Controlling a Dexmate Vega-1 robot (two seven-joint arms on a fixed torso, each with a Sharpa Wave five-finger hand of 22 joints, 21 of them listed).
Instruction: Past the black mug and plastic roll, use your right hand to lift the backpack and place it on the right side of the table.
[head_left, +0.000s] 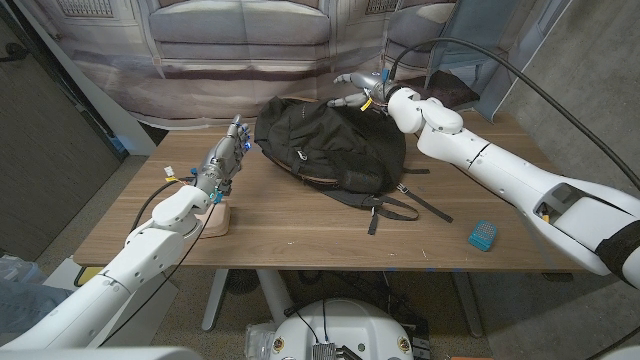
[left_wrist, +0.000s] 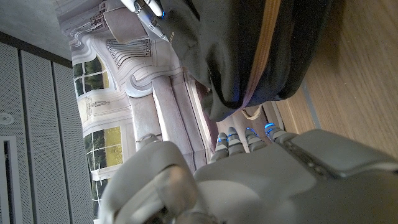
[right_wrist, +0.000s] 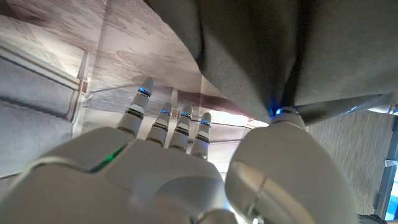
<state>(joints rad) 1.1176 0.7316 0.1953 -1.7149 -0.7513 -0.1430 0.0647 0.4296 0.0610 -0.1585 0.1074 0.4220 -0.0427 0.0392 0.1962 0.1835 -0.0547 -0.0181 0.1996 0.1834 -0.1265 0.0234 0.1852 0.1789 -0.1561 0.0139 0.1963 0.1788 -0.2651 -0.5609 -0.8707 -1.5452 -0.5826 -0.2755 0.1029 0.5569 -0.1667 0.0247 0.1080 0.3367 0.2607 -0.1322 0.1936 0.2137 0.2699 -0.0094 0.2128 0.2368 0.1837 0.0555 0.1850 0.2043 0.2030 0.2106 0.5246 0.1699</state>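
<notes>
The black backpack (head_left: 330, 145) lies slumped on the wooden table (head_left: 300, 245) at its middle back, with straps (head_left: 405, 207) trailing toward the front right. My right hand (head_left: 355, 93) hovers at the pack's far top edge with its fingers spread and holds nothing. In the right wrist view my right hand (right_wrist: 168, 155) is close to the dark backpack (right_wrist: 280, 50), and its thumb (right_wrist: 283, 149) touches the fabric. My left hand (head_left: 226, 155) stands beside the pack's left side with straight fingers, holding nothing. In the left wrist view my left hand (left_wrist: 261, 174) points at the backpack (left_wrist: 249, 43).
A small blue block (head_left: 483, 235) sits on the table's front right. A pale pinkish object (head_left: 215, 220) lies under my left wrist. A grey wall panel stands behind the table, and dark cables arc over my right arm.
</notes>
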